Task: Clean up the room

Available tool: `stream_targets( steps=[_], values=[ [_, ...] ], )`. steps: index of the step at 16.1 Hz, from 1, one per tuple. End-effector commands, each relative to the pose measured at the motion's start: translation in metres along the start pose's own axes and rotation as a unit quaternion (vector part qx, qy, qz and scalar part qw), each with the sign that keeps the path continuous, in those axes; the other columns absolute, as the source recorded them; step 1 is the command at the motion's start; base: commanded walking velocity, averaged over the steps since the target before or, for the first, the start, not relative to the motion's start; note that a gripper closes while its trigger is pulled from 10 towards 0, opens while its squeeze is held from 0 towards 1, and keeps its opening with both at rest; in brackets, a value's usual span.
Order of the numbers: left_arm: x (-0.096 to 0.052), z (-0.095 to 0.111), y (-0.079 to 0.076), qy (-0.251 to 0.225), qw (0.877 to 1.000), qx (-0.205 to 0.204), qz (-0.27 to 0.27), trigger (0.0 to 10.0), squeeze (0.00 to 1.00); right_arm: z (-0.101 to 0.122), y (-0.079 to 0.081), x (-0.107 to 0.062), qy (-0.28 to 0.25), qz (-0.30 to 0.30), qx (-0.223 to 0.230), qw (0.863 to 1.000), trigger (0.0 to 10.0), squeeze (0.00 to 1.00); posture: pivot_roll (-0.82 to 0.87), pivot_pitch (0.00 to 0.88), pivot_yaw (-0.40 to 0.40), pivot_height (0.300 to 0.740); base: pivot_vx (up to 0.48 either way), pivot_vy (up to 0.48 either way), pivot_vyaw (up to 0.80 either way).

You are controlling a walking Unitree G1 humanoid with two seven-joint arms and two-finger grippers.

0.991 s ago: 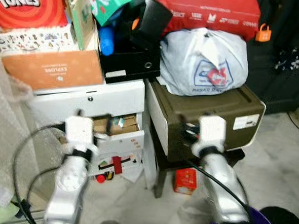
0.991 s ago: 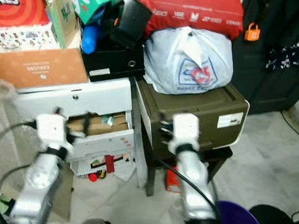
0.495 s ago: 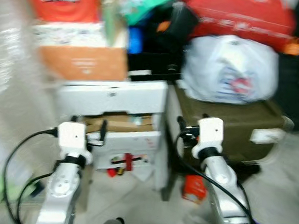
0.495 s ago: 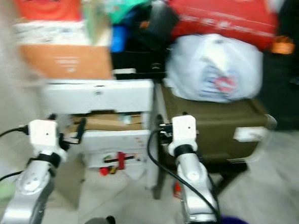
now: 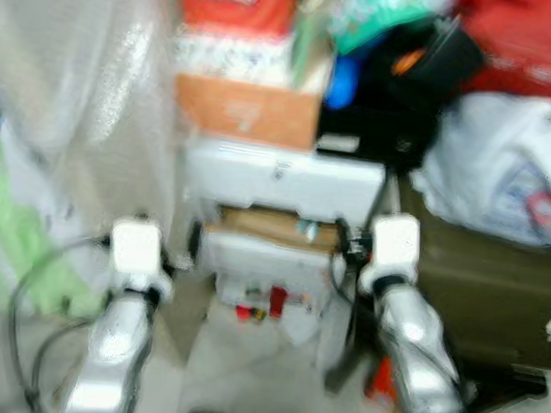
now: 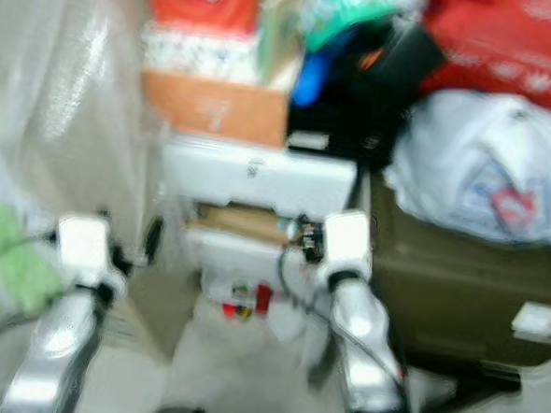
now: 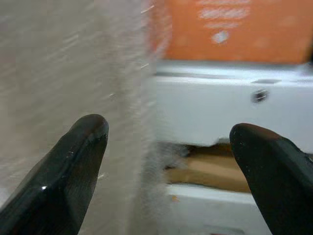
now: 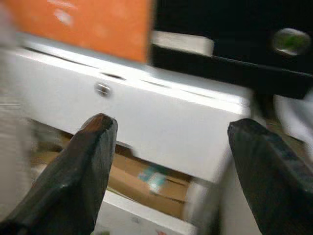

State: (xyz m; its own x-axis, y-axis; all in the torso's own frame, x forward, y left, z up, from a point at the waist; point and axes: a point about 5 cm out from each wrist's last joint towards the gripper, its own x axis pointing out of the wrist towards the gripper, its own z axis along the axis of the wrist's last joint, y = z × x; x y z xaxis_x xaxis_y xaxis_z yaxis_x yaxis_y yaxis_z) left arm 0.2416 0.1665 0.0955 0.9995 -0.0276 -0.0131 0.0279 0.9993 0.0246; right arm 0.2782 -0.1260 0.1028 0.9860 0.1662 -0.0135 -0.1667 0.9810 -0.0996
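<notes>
Hands: my left hand [image 7: 164,161] and right hand [image 8: 168,161] were wide, empty.
Drawer [image 5: 279,227]: probably nearer my right hand, straight ahead.

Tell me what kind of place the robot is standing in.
Probably a cluttered storage corner of a home. Boxes are piled on a white drawer unit, among them an orange cardboard box, and a full white plastic bag sits on a dark cabinet. The frames are blurred.
</notes>
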Motion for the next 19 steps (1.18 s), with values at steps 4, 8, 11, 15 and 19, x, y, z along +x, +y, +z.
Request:
stream_targets(
  steps=[4,8,11,15,19],
  values=[
    [0.003,0.003,-0.005,-0.004,1.000,-0.006,-0.005,10.0,0.00,0.000,-0.006,0.001,0.002,-0.001,-0.011,1.000,10.0,0.00,0.05,0.000,-0.023,0.740,0.000,0.000,0.80],
    [0.011,0.007,-0.006,-0.016,1.000,0.000,-0.006,10.0,0.00,0.002,-0.007,0.004,-0.003,-0.002,-0.017,1.000,10.0,0.00,0.05,0.000,-0.026,0.740,0.000,0.000,0.80],
    [0.012,0.008,-0.007,-0.018,1.000,0.002,-0.007,10.0,0.00,0.005,-0.007,0.008,-0.010,0.000,-0.021,1.000,10.0,0.00,0.05,0.000,-0.021,0.740,0.000,0.000,0.80],
    [0.014,0.007,-0.008,-0.019,1.000,0.005,-0.009,10.0,0.00,0.003,-0.006,0.010,-0.011,-0.004,-0.018,1.000,10.0,0.00,0.05,0.000,-0.001,0.740,0.000,0.000,0.80],
    [0.017,0.007,-0.009,-0.020,1.000,0.011,-0.017,10.0,0.00,0.003,-0.005,0.013,-0.014,-0.015,-0.013,1.000,10.0,0.00,0.06,0.000,0.017,0.740,0.000,0.000,0.00]
  ],
)
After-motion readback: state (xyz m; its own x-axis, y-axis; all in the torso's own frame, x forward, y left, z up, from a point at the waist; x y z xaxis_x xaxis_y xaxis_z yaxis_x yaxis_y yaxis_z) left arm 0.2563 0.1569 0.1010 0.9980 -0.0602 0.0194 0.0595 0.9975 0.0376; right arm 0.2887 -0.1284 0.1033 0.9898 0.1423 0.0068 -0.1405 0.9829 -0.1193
